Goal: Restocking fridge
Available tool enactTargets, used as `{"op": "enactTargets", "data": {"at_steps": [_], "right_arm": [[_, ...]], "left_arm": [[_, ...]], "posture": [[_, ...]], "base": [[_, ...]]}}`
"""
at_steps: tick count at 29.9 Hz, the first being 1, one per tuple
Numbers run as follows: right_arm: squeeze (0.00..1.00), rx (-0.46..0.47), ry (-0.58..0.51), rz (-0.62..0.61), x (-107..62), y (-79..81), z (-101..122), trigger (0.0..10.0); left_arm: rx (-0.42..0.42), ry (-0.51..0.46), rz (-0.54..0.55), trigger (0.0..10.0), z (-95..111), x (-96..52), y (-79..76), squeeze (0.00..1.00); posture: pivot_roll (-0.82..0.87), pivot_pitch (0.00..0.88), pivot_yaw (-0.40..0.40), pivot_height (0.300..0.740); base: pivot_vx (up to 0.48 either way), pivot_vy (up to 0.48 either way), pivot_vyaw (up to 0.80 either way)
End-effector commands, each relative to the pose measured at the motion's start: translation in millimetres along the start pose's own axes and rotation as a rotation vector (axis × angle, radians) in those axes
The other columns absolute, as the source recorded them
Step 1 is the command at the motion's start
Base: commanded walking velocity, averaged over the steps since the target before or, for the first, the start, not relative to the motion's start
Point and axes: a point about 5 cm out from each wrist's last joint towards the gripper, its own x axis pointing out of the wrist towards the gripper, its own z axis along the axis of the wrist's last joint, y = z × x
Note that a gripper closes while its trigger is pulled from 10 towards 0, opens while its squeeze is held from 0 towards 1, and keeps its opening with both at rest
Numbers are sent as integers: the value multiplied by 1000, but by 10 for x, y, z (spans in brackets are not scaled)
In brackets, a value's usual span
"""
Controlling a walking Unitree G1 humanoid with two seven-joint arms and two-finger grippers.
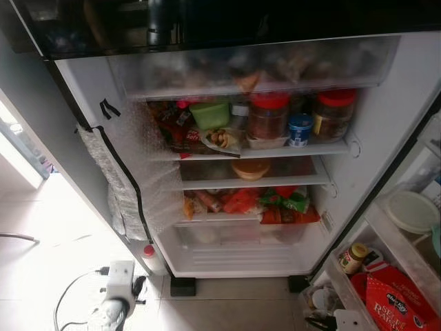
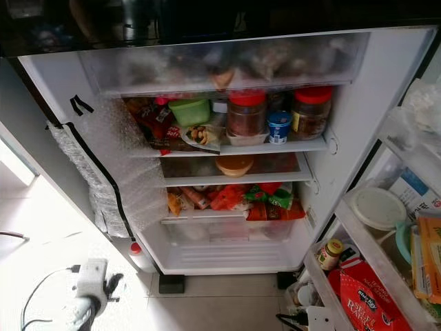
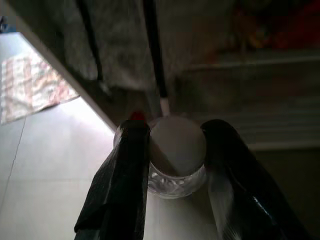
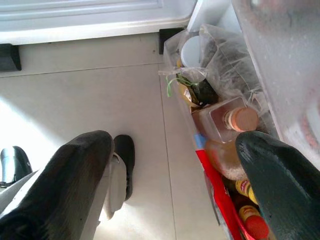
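The fridge (image 1: 386, 124) stands open, its shelves packed with red-lidded jars (image 1: 269, 114), a green box (image 1: 210, 114), a blue cup (image 1: 300, 129) and snack packs (image 1: 282, 203). A small white bottle with a red cap (image 1: 150, 258) stands on the floor at the fridge's lower left corner. My left gripper (image 1: 136, 288) hangs low just short of it. In the left wrist view a clear jar with a whitish lid is held between the two fingers (image 3: 125, 175). My right gripper (image 4: 172, 140) is open over the floor beside the door's bottom shelf, holding nothing.
The fridge door (image 2: 386, 207) swings out on the right; its shelves hold a red bag (image 1: 400, 300), a yellow-lidded jar (image 1: 353, 256) and a white lid (image 1: 412, 210). Bubble wrap (image 1: 114, 179) hangs along the fridge's left edge. Pale tiled floor (image 4: 90, 85) lies in front.
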Motion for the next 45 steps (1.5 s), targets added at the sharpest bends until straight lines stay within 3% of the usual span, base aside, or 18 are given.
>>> {"op": "enactTargets", "data": {"at_steps": [1, 3, 6, 8, 18, 22, 28, 45], "right_arm": [[0, -8, 14, 8, -3, 9, -25, 10000], [0, -15, 16, 14, -3, 6, -24, 10000], [0, -12, 16, 12, -3, 2, -24, 10000], [0, -14, 15, 14, -3, -4, -20, 10000], [0, -5, 5, 14, -2, -9, -7, 10000], [0, 10, -7, 21, 5, 21, 19, 10000], [0, 14, -8, 28, 29, 139, 68, 10000], [0, -27, -1, -18, 38, 120, 96, 10000]], "left_arm": [[-16, -71, -70, 10000, 132, 32, -118, 0], [2, -125, -132, 10000, 217, 24, -230, 0], [14, -208, -146, 10000, 338, -12, -247, 0], [32, -322, -187, 10000, 557, -76, -301, 0], [102, -484, -280, 10000, 885, -308, -534, 0], [131, -519, -323, 10000, 959, -400, -639, 0], [121, -535, -341, 10000, 1067, -403, -700, 0], [161, -540, -376, 10000, 1168, -414, -740, 0]], "posture": [[-72, 34, 56, 740], [-70, 39, 52, 740], [-72, 43, 50, 740], [-76, 50, 49, 740], [-83, 54, 52, 740], [-82, 56, 54, 740], [-86, 55, 61, 740], [-76, 50, 67, 740]], "base": [[0, 0, 0], [0, 0, 0], [0, 0, 0], [0, 0, 0], [0, 0, 0], [0, 0, 0], [0, 0, 0], [0, 0, 0]]}}
